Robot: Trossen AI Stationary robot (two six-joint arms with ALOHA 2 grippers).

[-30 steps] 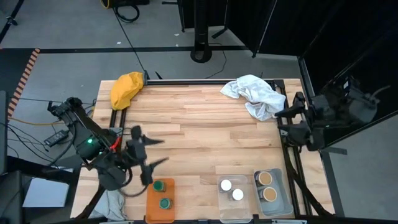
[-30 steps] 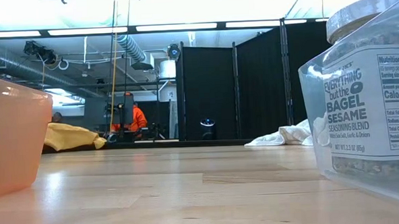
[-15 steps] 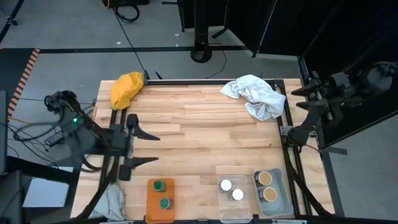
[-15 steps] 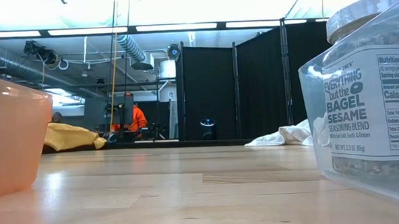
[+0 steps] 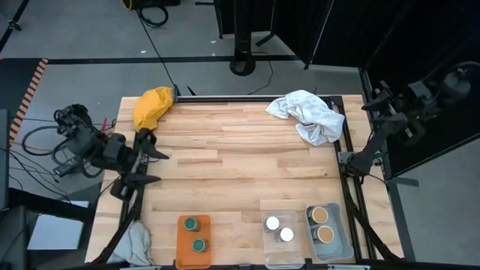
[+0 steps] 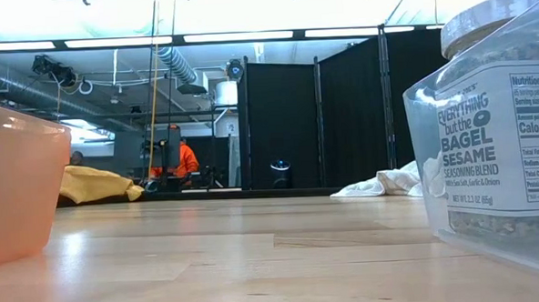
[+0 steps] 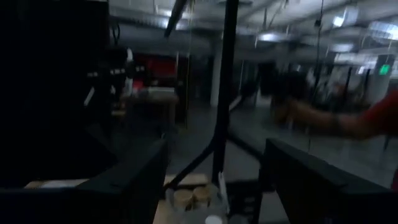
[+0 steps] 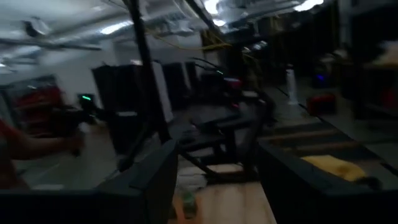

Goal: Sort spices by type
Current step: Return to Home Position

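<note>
green-lid jars point(image 5: 193, 223) sit in the orange tray point(image 5: 184, 245), white-lid jars point(image 5: 272, 223) in the clear tray point(image 5: 281, 255), tan-lid jars point(image 5: 321, 215) in the grey tray point(image 5: 335, 251), left hand point(image 5: 152, 166) and right hand point(image 8: 217, 148) both spread open out at the worktop point(image 5: 240, 157) sides, and they're probably light, stiff and slick, so pinch the body just below the lid.

Left claw point(image 5: 160, 167) hangs at the table's left edge, fingers spread wide. Right claw point(image 5: 373, 99), also parted, is held off the far right corner.
</note>
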